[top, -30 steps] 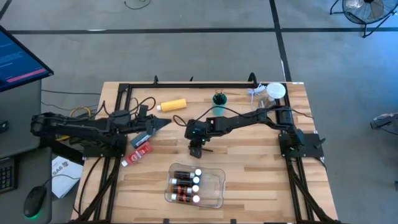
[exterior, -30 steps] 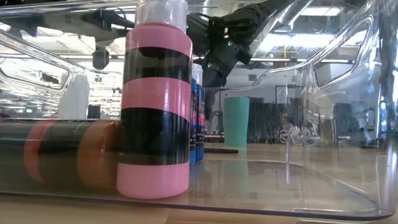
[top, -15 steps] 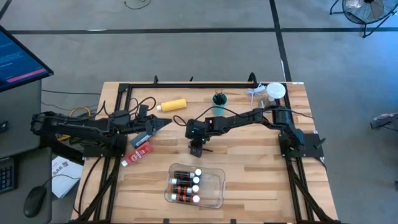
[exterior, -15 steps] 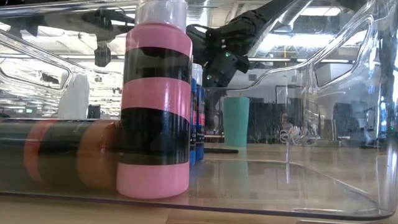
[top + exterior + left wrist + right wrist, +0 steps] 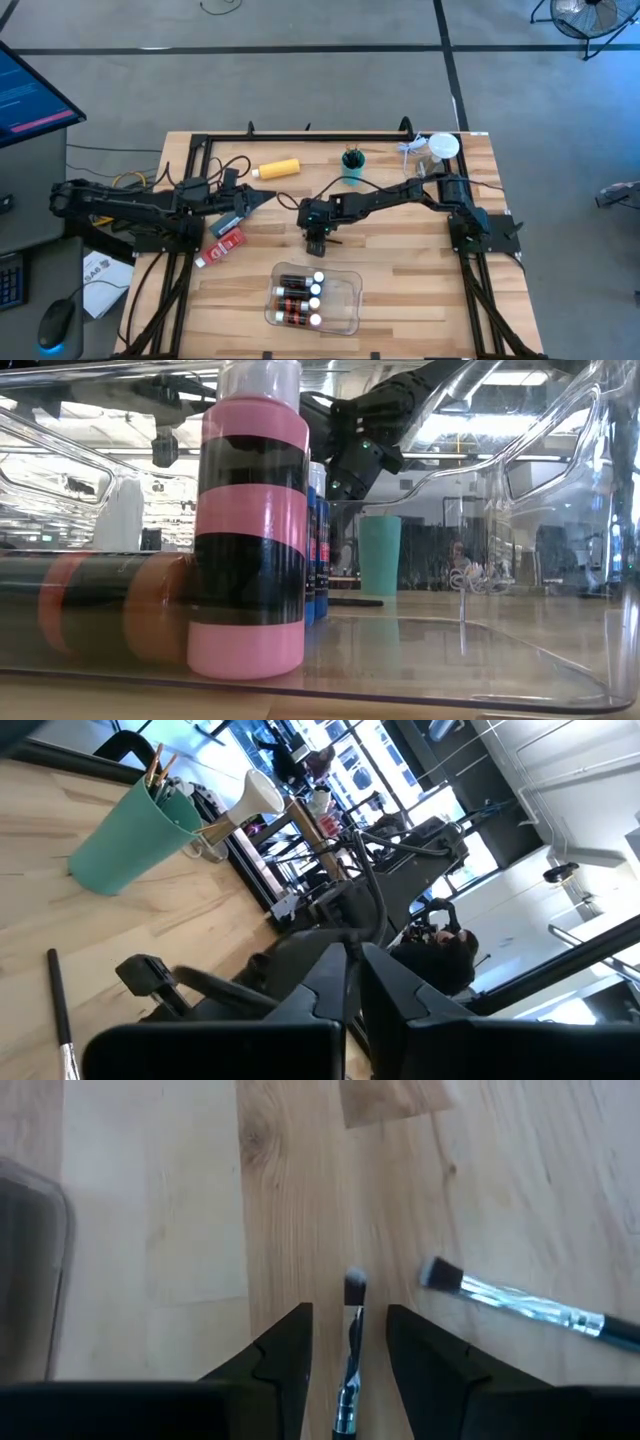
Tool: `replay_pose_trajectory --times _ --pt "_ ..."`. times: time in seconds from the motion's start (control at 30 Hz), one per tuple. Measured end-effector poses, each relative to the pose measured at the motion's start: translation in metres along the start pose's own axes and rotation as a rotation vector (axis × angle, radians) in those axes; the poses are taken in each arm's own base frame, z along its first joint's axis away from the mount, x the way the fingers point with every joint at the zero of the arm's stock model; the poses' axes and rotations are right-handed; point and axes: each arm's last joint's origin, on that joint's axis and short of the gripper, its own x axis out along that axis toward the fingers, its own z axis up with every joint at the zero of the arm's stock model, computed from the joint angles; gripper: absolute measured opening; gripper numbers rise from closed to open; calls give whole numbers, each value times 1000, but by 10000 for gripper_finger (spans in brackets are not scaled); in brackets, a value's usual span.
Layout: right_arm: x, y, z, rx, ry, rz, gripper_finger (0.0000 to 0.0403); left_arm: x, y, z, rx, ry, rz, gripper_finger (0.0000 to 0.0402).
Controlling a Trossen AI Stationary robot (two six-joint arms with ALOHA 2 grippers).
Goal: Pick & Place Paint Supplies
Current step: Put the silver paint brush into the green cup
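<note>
A thin brush (image 5: 354,1290) lies on the wooden table, pale bristles pointing away from my right gripper (image 5: 348,1320). That gripper stands open just above the table's middle (image 5: 316,240), slanting down, one finger on each side of the brush handle without touching it. A second brush (image 5: 520,1310) lies close beside it. The clear tray (image 5: 345,300) near the front edge holds several bottles (image 5: 298,297). A yellow bottle (image 5: 278,169), a red tube (image 5: 228,243) and a grey tube (image 5: 228,222) lie on the table. My left gripper (image 5: 266,198) waits shut at the left, holding nothing.
A teal cup (image 5: 352,166) with brushes stands at the far middle, with white items (image 5: 440,147) at the far right corner. Cables (image 5: 225,165) trail across the far left. The tray's corner (image 5: 30,1270) shows near my right gripper. Bare wood lies right of the tray.
My right gripper has sunk a little toward the brush on the table, its fingers as far apart as before. Nothing on the table has moved.
</note>
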Motion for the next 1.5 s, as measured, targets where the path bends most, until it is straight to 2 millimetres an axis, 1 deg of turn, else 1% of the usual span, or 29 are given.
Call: replay_pose_trajectory --times 0.17,0.33,0.43,0.5,0.6,0.63,0.8,0.87,0.97,1.0,1.07,1.13,1.2,1.27,1.37,1.43,1.5 --pt "1 6 -1 -32 -8 -58 122 0 0 0 0 0 0 2" --pt "2 6 -1 -33 -20 -75 121 0 0 0 -6 0 0 2" --pt "3 6 -1 -39 -19 -77 114 0 0 0 -8 0 0 2" --pt "10 5 -4 -41 -6 -81 103 0 0 0 -8 0 0 2" --pt "13 5 -9 -43 33 -88 79 0 0 0 -8 0 0 2" --pt "17 5 -11 -45 46 -90 69 0 0 0 -8 0 0 2" --pt "19 8 -13 -42 63 -94 13 0 0 0 -8 0 0 2" --pt "17 8 -12 -31 54 -92 8 0 0 0 -8 -1 -1 2" --pt "11 4 -5 -2 46 -91 5 0 0 0 -9 -3 -4 2" --pt "4 3 1 3 30 -85 4 0 -1 0 -9 -4 -6 2" --pt "-7 0 6 15 31 -80 3 0 -1 0 -9 -4 -6 2" --pt "-16 -3 21 21 -46 -74 2 0 -1 0 -8 -5 -6 2" --pt "-41 -7 32 34 -88 -79 2 0 -2 1 -11 -12 -16 2" --pt "-66 -12 49 42 -205 -88 1 0 -2 2 -10 -15 -19 2" --pt "-105 -19 61 56 -311 -124 1 0 -2 2 -11 -17 -22 2" --pt "-135 -24 69 67 -401 -155 1 -1 -3 2 -12 -20 -27 2" --pt "-171 -29 77 63 -518 -177 1 -1 -3 2 -11 -19 -25 2"
